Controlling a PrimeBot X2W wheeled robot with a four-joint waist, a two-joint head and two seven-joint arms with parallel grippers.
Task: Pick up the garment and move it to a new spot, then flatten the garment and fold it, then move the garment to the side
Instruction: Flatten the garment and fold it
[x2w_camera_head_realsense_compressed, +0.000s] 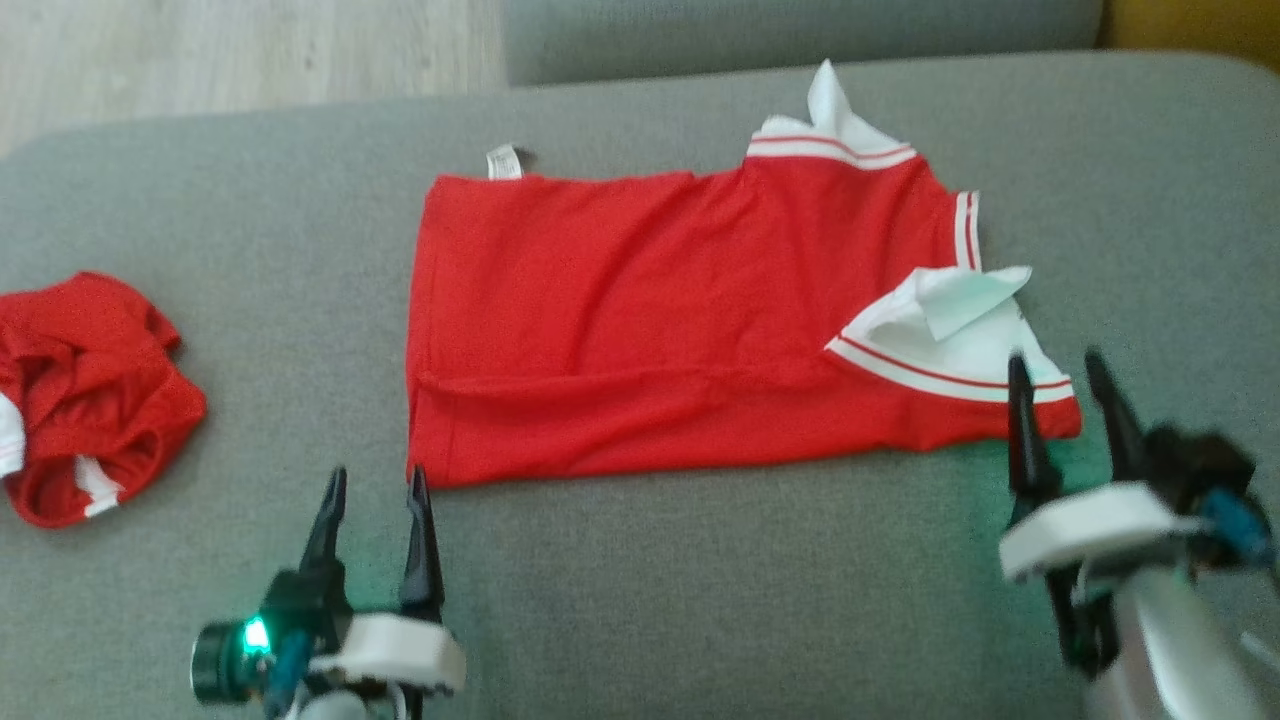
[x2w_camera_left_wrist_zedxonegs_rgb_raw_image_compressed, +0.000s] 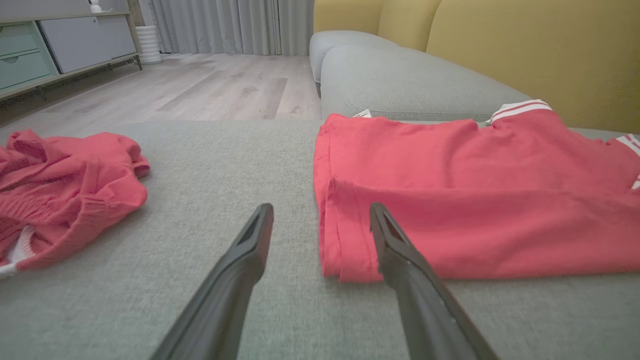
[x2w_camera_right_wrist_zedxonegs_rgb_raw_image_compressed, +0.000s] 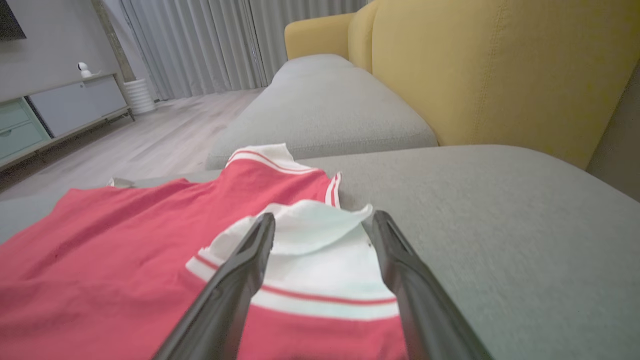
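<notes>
Garment (x2w_camera_head_realsense_compressed: 650, 330): a bright red knit top, matte and soft, laid out as a rough rectangle in the centre of the head view, on a grey cushion (x2w_camera_head_realsense_compressed: 700, 600). Its surface is mostly smooth, with one long shallow crease running parallel to the lower edge. Towards the right of the frame the red gives way to white trim. A lower band (x2w_camera_head_realsense_compressed: 940, 375) carries a thin red stripe and has a white flap (x2w_camera_head_realsense_compressed: 965, 300) folded back over it, and an upper band (x2w_camera_head_realsense_compressed: 830, 150) is striped the same way. A small white care label (x2w_camera_head_realsense_compressed: 504, 162) sticks out at the upper left corner.

The left gripper (x2w_camera_head_realsense_compressed: 377, 480) sits at the lower left corner of the garment, its dark tapered fingers spread and nothing between them. One fingertip is right at the hem (contact cannot be told). In its wrist view the left gripper (x2w_camera_left_wrist_zedxonegs_rgb_raw_image_compressed: 320, 210) frames that doubled hem edge. The right gripper (x2w_camera_head_realsense_compressed: 1057, 360) is likewise spread and empty at the lower right corner, and the right wrist view shows the right gripper (x2w_camera_right_wrist_zedxonegs_rgb_raw_image_compressed: 324, 217) with the white flap between its fingers.

The cushion is a coarse woven grey. A second red garment (x2w_camera_head_realsense_compressed: 90, 390) lies crumpled at the left edge, well apart. Behind are a yellow backrest (x2w_camera_right_wrist_zedxonegs_rgb_raw_image_compressed: 500, 75) and a pale wood floor (x2w_camera_left_wrist_zedxonegs_rgb_raw_image_compressed: 200, 90).
</notes>
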